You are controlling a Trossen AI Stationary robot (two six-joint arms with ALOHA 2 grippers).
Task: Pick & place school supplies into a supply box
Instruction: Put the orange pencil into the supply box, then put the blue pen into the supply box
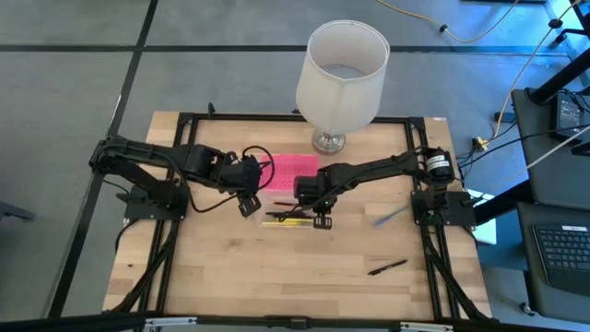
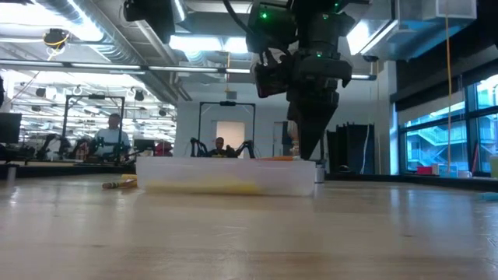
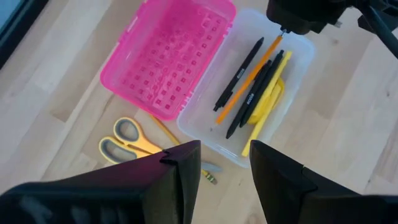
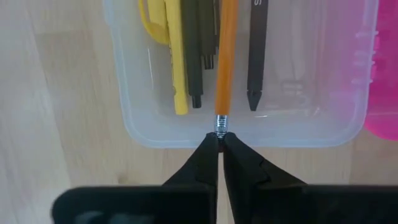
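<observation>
Wooden table (image 1: 230, 267) | clear box (image 3: 292, 93): pens (image 3: 239, 73), orange pencil (image 4: 225, 56)

Robotics lab / open-plan workshop. Wooden table (image 1: 277, 267) in black metal frame (image 1: 184, 118) on grey floor; exposed ceiling ducts (image 2: 101, 35) w/ strip lights; more robot arms (image 2: 204, 148) on benches behind; seated people (image 2: 113, 134); big windows (image 2: 447, 124); laptop (image 1: 562, 254), cables (image 1: 516, 78) beside rig.
</observation>
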